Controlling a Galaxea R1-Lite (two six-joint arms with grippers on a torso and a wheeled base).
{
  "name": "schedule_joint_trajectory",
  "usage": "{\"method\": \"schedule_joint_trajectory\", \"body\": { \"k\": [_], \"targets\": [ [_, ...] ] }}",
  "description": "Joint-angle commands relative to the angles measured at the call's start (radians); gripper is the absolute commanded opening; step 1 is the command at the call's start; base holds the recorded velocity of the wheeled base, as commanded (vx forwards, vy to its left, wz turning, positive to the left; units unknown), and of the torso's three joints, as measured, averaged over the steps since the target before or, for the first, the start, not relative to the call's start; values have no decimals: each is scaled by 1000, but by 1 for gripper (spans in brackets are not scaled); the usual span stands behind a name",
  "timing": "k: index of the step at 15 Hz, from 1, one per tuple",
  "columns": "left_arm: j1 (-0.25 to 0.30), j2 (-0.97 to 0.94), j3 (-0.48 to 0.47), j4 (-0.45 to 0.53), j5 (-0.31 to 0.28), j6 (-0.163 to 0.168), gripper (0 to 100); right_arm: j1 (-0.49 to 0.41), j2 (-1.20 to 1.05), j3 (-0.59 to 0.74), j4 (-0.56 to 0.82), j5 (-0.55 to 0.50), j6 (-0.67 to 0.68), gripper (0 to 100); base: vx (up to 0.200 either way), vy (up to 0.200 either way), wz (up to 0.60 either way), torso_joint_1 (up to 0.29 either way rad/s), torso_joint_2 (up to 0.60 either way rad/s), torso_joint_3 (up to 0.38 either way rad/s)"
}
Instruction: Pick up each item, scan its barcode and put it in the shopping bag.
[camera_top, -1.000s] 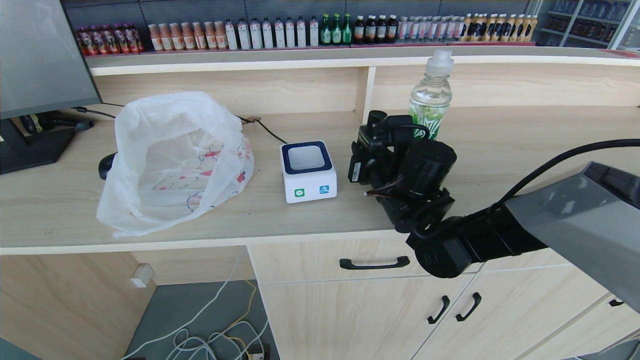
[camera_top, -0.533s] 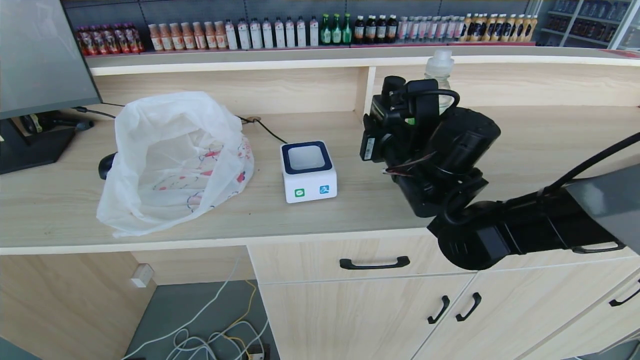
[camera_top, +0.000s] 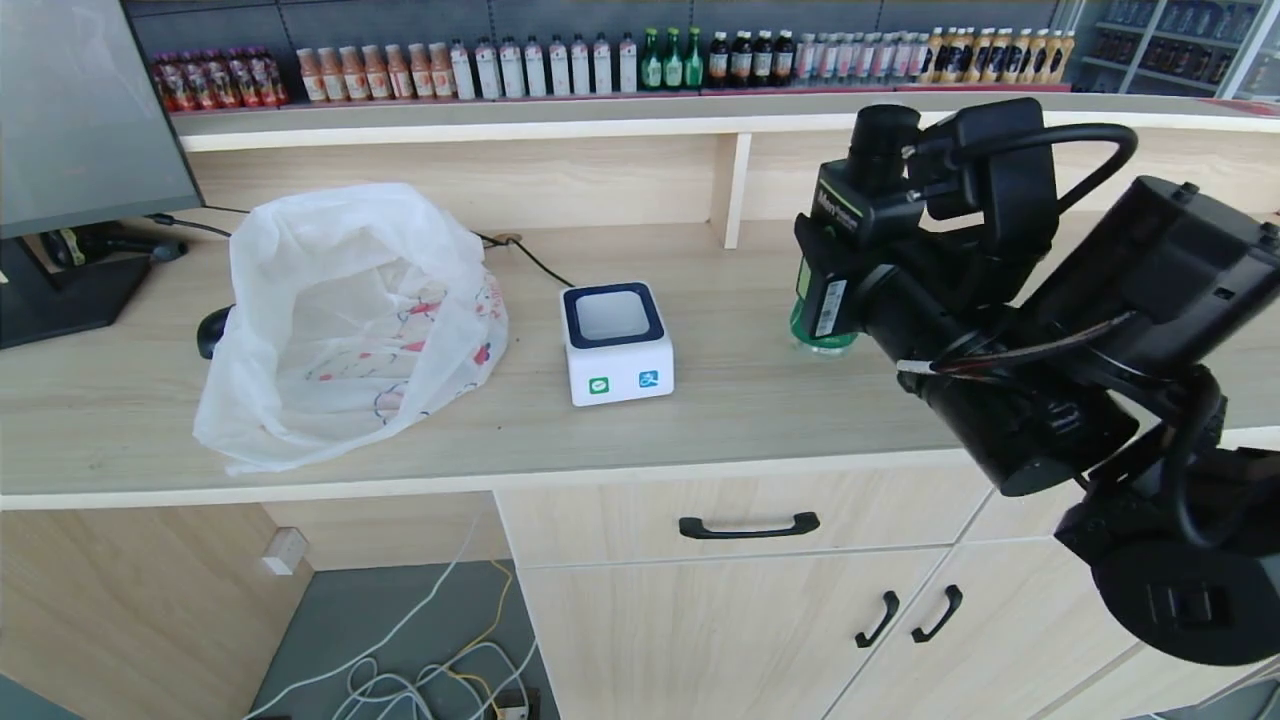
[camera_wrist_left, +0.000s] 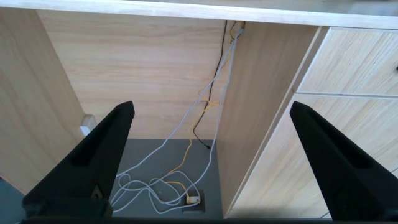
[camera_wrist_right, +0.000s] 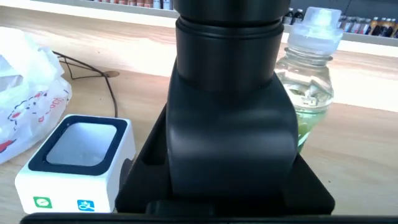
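A clear drink bottle with a green label stands on the wooden counter (camera_top: 740, 400). Its base (camera_top: 822, 338) shows beside my right arm (camera_top: 1010, 340), which hangs in front of its upper part. In the right wrist view the bottle (camera_wrist_right: 309, 87) stands upright just behind the black container held in my right gripper. The white scanner box (camera_top: 616, 341) (camera_wrist_right: 76, 163) sits mid-counter. The open white shopping bag (camera_top: 345, 315) (camera_wrist_right: 25, 106) lies to its left. My left gripper (camera_wrist_left: 211, 168) hangs open below counter level, facing the floor cables.
A monitor (camera_top: 85, 110) and its stand occupy the far left, with a black mouse (camera_top: 211, 331) behind the bag. A cable (camera_top: 530, 258) runs to the scanner. A raised shelf with an upright divider (camera_top: 737, 185) backs the counter. Drawers (camera_top: 750, 525) lie below.
My right arm has swung right and risen toward the camera, going from beside the scanner to in front of the bottle. Bag, scanner and bottle have stayed put.
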Motion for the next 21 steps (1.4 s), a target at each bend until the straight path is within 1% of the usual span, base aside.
{"method": "schedule_joint_trajectory", "body": {
  "k": [1, 3, 6, 7, 8, 10, 12, 14, 16, 18, 21],
  "targets": [
    [0, 0, 0, -1, 0, 0, 100, 4, -172, 142, -1, -2, -26, 0, 0, 0, 0, 0, 0, 0],
    [0, 0, 0, -2, 0, 0, 100, 4, -246, 216, 0, -1, -22, 0, 0, 0, 0, 0, 0, 0],
    [0, 0, 0, -1, 0, 0, 100, 4, -298, 274, 0, 4, 14, 0, 0, 0, 0, 0, 0, 0],
    [0, 0, 0, -1, 0, 0, 100, 13, -298, 289, 0, 7, 35, 0, 0, 0, 0, 0, 0, 0],
    [0, 0, 0, -1, 0, 0, 100, 47, -298, 300, 0, 10, 66, 0, 0, 0, 0, 0, 0, 0],
    [0, 0, 0, -1, 0, 0, 100, 86, -287, 305, 0, 10, 118, 0, 0, 0, 0, 0, 0, 0],
    [0, 0, 0, -1, 0, 0, 100, 91, -290, 332, 0, 13, 129, 0, 0, 0, 0, 0, 0, 0],
    [0, 0, 0, -1, 0, 0, 100, 103, -287, 397, 0, 25, 146, 0, 0, 0, 0, 0, 0, 0],
    [0, 0, 0, -1, 0, 0, 100, 126, -258, 362, 0, 64, 118, 0, 0, 0, 0, 0, 0, 0],
    [0, 0, 0, -1, 0, 0, 100, 198, -230, 294, 2, 96, 24, 0, 0, 0, 0, 0, 0, 0],
    [0, 0, 0, -1, 0, 0, 100, 287, -206, 300, 0, 96, -54, 0, 0, 0, 0, 0, 0, 0]
  ]
}}
